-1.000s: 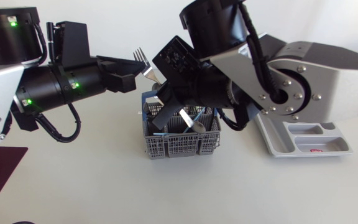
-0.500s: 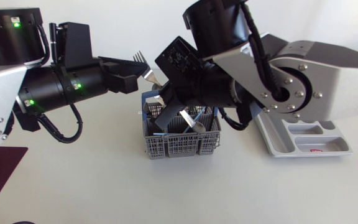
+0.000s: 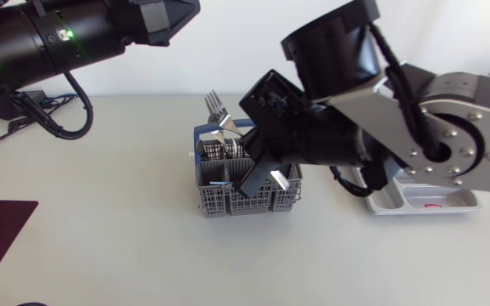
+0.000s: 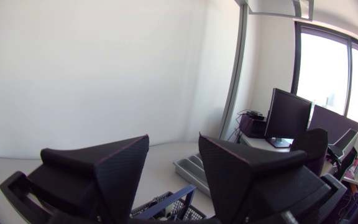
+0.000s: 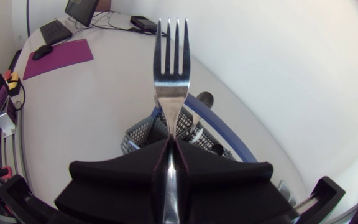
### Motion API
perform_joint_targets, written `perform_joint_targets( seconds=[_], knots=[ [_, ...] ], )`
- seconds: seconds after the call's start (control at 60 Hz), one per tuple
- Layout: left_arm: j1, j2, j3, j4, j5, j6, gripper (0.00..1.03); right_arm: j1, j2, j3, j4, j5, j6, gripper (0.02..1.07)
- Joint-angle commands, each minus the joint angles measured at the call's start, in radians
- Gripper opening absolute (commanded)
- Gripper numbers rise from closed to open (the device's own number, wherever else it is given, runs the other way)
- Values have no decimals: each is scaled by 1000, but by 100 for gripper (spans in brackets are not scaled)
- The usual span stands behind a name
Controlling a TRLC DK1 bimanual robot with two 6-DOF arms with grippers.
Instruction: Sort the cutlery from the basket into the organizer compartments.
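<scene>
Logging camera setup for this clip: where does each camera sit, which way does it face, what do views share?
Head: fixed above the table, looking down; left arm and right arm show, with basket and organizer.
Left wrist: on the left arm's last link, facing across the table to the wall; open left hand shows.
Right wrist: on the right arm's last link, facing down the fork to the basket; right hand shut on the fork.
Shared: all three show the basket.
</scene>
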Motion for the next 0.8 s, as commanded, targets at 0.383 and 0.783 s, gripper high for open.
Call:
perform_joint_targets(
  seconds=[0.383,0.783],
  knots=[
    [83,-130,-131,-101,-5,289,63,-430,-261,-76,-109,-59,4,8],
    [65,-143,-308,-119,-7,453,63,-890,-74,-37,-12,-232,-16,8]
  ],
)
